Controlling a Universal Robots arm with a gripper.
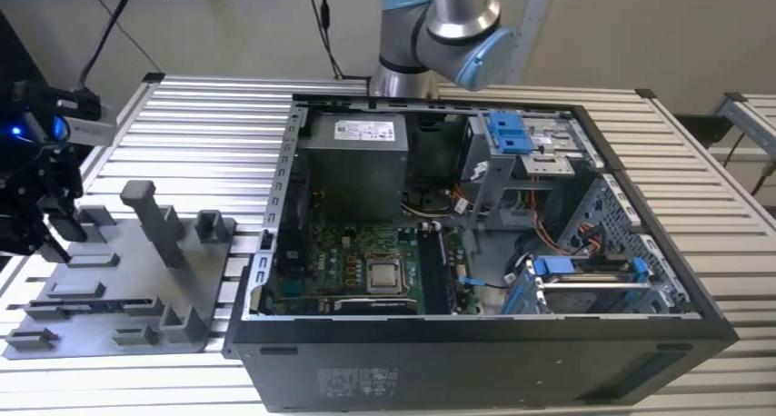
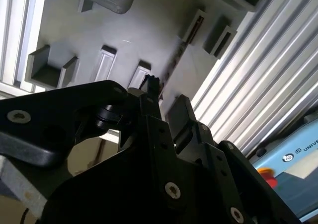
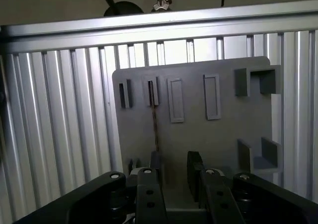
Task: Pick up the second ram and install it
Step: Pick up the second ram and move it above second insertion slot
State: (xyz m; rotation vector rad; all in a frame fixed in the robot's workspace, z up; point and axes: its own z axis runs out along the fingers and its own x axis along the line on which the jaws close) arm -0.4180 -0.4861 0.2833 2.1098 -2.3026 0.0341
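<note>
The second ram [image 3: 155,129] stands on its edge in the grey plastic tray [image 3: 223,139], held between two slotted blocks. In the first wrist view it shows as a thin dark strip, which runs up to one of the gripper's fingers [image 3: 155,165]. The strip [image 2: 175,60] also shows in the second wrist view. My gripper [image 3: 174,167] hovers over the tray near one end of the stick, open, with nothing between its fingers. In the exterior view the gripper [image 1: 54,227] hangs over the tray [image 1: 206,271] at the far left, above the ram [image 1: 115,304].
An open computer case [image 1: 485,343] with a green motherboard [image 1: 352,262] fills the exterior view's middle and right. The tray carries several raised blocks, including a tall post [image 1: 155,221]. Everything rests on a ribbed aluminium table [image 1: 206,116]. The arm's base [image 1: 437,25] stands behind the case.
</note>
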